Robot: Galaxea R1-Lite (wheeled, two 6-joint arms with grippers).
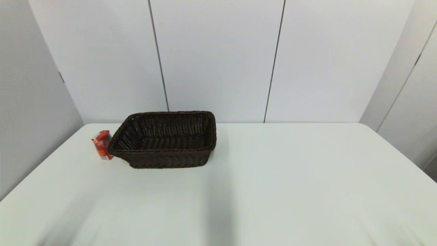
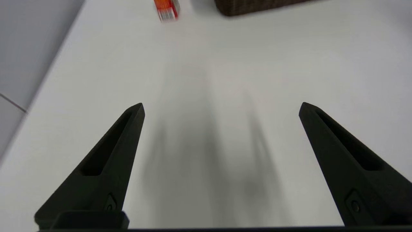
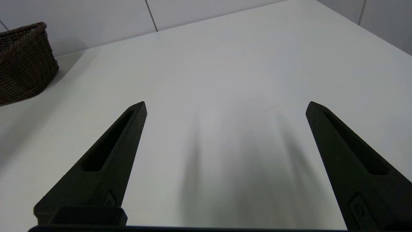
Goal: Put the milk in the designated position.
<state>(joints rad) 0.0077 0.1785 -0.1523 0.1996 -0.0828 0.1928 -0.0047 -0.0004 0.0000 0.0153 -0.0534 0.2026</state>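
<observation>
Both pincers released: left pincer (image 2: 221, 108) and right pincer (image 3: 226, 106) hover low over bare surface (image 1: 273, 191). Milk (image 1: 102, 145) sits far left, touching the basket (image 1: 164, 139). Risk: a finger fouling the wicker or tipping the carton.

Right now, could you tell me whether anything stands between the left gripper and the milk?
Nothing visible does. The left gripper is open over bare table, and the milk stands ahead, beside the basket.
</observation>
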